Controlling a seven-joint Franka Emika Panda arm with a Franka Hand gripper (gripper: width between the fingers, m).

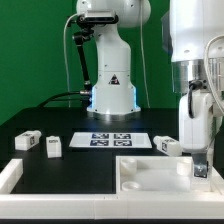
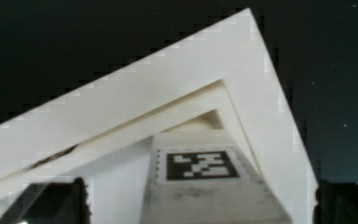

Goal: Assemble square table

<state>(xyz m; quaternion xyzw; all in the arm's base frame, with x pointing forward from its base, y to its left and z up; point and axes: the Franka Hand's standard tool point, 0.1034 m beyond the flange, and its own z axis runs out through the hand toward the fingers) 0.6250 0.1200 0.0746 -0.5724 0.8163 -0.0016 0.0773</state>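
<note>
my gripper (image 1: 200, 168), fingers (image 2: 48, 200) spread, hangs over a corner of the white plastic square slab (image 1: 150, 178); it looks stiff, light, slick; its raised rim (image 1: 140, 161) seems the surest hold.

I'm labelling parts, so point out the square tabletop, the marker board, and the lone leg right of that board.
square tabletop (image 1: 160, 173): exterior view, recessed top face.
marker board (image 1: 111, 140): exterior view, middle of the sheet.
lone leg (image 1: 167, 145): exterior view, its top face.

The marker board (image 1: 112, 140) lies behind the slab (image 1: 138, 184), two legs (image 1: 27, 140) at the exterior view's left, a third leg (image 1: 167, 145) at its right.
</note>
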